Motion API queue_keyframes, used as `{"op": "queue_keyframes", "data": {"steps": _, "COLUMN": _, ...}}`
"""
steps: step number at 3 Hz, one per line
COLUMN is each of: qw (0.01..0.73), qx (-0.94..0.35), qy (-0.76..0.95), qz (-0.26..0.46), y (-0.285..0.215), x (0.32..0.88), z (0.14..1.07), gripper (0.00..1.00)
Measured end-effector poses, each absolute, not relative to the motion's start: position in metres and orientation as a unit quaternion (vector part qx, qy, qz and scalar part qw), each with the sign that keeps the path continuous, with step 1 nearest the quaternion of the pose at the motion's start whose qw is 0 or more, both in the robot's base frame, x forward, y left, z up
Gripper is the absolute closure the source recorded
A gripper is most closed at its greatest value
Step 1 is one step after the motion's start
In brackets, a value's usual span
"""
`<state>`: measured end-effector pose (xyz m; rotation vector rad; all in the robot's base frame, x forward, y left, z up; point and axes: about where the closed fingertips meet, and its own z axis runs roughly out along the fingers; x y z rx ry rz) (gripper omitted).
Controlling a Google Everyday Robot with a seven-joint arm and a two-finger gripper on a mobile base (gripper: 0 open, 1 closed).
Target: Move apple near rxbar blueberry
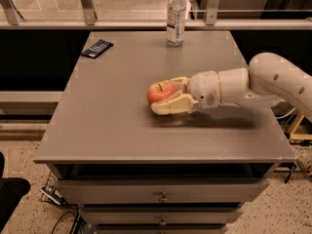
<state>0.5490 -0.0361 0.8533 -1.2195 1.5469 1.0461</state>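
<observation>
The red-orange apple (160,91) is held between the cream fingers (171,105) of my gripper (164,94), lifted a little above the middle of the grey table (112,130). The gripper is shut on the apple, with the white arm (273,82) reaching in from the right. The rxbar blueberry (97,48), a flat dark navy bar with pale lettering, lies at the table's far left corner, well away from the apple.
A tall clear plastic bottle (176,15) stands at the table's back edge, centre-right. Metal railing posts (87,4) run behind the table. Drawers (161,196) sit under the front edge.
</observation>
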Motion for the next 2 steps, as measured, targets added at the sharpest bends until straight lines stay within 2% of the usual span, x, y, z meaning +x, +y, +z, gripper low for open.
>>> {"op": "queue_keyframes", "data": {"steps": 2, "qw": 0.421, "qx": -0.484, "qy": 0.663, "qz": 0.385, "y": 0.008, "x": 0.657, "z": 0.860, "gripper": 1.00}}
